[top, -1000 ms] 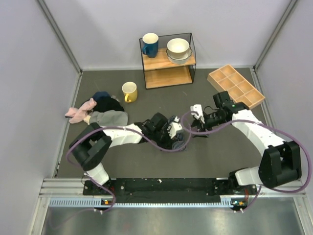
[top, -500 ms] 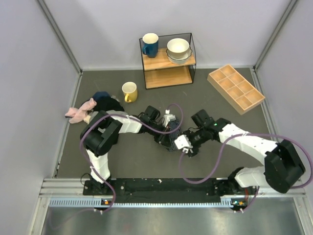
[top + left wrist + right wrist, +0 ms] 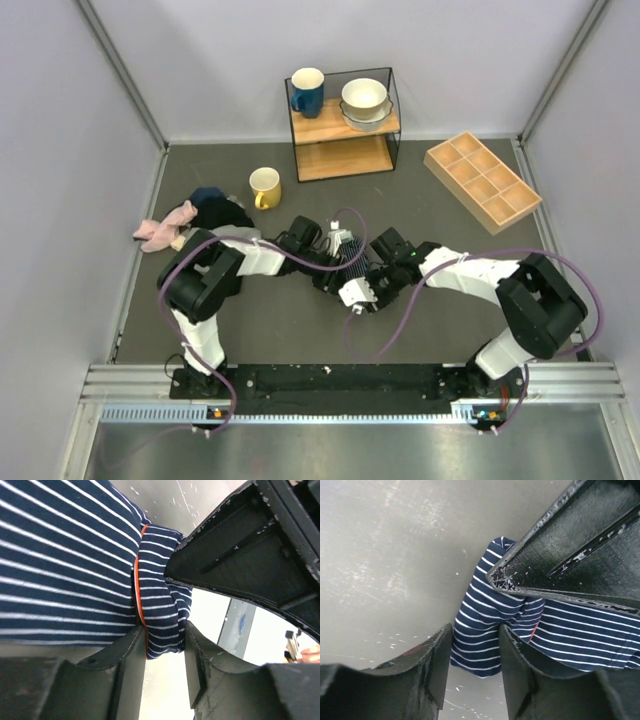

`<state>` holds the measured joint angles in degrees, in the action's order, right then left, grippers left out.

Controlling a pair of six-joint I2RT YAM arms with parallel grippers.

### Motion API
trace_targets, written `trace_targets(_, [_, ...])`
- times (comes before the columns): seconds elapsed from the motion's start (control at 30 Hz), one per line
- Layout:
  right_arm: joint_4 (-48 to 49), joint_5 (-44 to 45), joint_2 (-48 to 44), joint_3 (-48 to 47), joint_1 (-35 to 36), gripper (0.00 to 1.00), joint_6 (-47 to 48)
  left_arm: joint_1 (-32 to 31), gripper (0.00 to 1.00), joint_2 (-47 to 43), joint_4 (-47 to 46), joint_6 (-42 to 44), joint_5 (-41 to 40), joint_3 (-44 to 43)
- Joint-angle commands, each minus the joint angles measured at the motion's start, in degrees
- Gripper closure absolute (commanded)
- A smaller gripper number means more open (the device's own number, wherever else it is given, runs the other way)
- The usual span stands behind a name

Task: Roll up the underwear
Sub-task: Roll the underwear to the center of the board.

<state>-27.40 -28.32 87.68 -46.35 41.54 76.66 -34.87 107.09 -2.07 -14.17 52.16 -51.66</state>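
One underwear at table centre, two grippers crowding it. Your left gripper straddles its rolled fold; right gripper straddles a corner, grip unclear. Two mugs toward the back: yellow mug, blue mug on shelf. One tray, back-right corner; cloths, left edge.

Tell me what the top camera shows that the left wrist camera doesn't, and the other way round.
Only the top view: the shelf with a blue mug and bowls, the yellow mug, the wooden tray and the pile of cloths. Only the left wrist view: an orange seam line on the underwear, and a fold of it lying between the left gripper's fingers. Both: the underwear itself, navy with thin white stripes.
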Motion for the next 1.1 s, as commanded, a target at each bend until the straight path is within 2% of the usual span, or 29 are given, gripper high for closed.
trace_targets(0.0, [0.59,4.06,3.2,-1.46,0.65,0.6,-2.66,2.44,0.49,-6.96,-9.26,-1.73,-10.5,4.71])
trace_targets(0.13, [-0.46,3.71,4.25,-2.69,0.47,0.73,-4.67,3.49,0.45,-16.28,-14.7,-1.38,-16.29,12.34])
trace_targets(0.23, [-3.27,1.69,4.96,-4.79,-0.05,0.77,-6.17,3.67,0.44,-25.15,-19.8,-0.24,-21.74,20.76])
trace_targets(0.4, [-13.1,-5.59,6.01,-9.89,-2.25,0.78,-6.0,1.4,0.44,-38.08,-38.52,0.55,-23.85,35.11])
trace_targets(0.43, [-17.82,-6.57,7.32,-12.08,-2.86,0.78,-5.48,0.17,0.44,-39.49,-40.28,1.16,-24.82,38.44])
trace_targets(0.53, [-23.65,-9.47,10.3,-15.95,-3.48,0.78,-4.77,-7.38,0.43,-43.1,-45.82,5.28,-28.86,43.11])
trace_targets(0.57, [-26.97,-9.83,11.36,-16.84,-3.48,0.78,-4.86,-11.84,0.43,-44.23,-46.7,6.52,-31.83,43.92])
trace_targets(0.7, [-33.76,-12.63,16.2,-20.88,-4.8,0.79,-4.59,-20.31,0.42,-46.09,-51.8,13.45,-36.95,47.79])
trace_targets(0.77, [-35.61,-12.99,18.57,-22.29,-5.41,0.79,-4.59,-23.2,0.41,-46.53,-51.82,15.91,-38.09,47.97])
trace_targets(0.9, [-36.85,-13.08,21.04,-23.44,-7.26,0.79,-5.82,-27.17,0.41,-44.17,-46.46,27.49,-39.15,44.2])
trace_targets(1.07, [-36.76,-12.73,22.97,-25.02,-8.93,0.77,-7.49,-29.28,0.39,-36.44,-32.86,37.54,-41.7,33.48])
